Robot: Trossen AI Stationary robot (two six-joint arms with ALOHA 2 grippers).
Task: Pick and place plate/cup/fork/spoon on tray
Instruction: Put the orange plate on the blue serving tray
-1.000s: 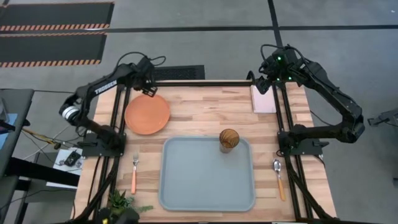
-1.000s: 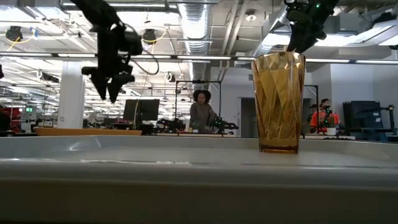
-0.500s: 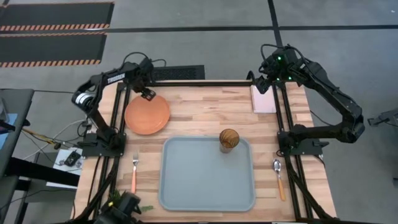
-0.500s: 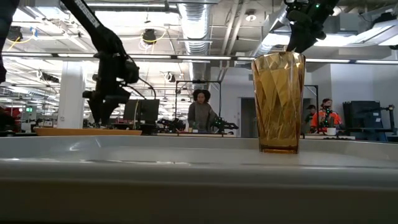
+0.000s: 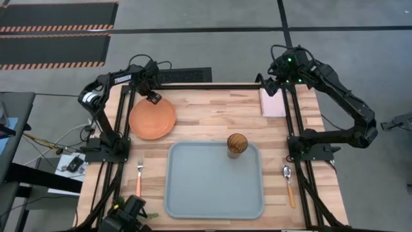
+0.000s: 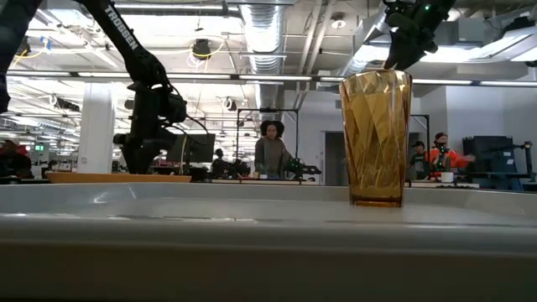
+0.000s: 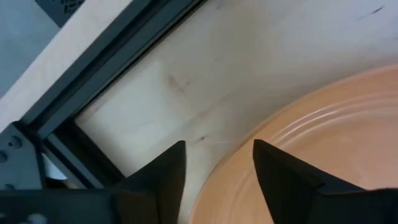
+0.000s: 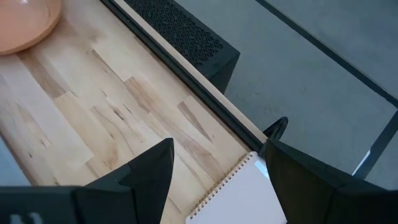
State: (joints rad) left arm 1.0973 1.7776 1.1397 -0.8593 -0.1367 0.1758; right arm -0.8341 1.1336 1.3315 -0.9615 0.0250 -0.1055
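Plate (image 5: 152, 118), orange and round, lies flat on the wooden counter (image 5: 212, 119) near its far left corner, just off the tray's far left corner. Left tool (image 5: 152, 96) sits low at the plate's far rim; in the left wrist view its two dark fingers (image 7: 163, 177) are spread apart, straddling the plate's edge (image 7: 298, 155) with nothing gripped. In the low view that arm (image 6: 147, 126) reaches down to the plate (image 6: 117, 177).

Centred along the counter's near edge is the pale grey-blue tray (image 5: 206, 190), with the amber cup (image 5: 237, 144) standing upright inside its far right corner. The fork (image 5: 139, 178) lies on the counter beside the tray's left rim, the spoon (image 5: 288, 183) beside its right rim, both off the tray.

Right tool (image 5: 273, 87) waits above the far right corner, over a pink pad (image 5: 273, 103), fingers (image 8: 143, 174) parted and empty.
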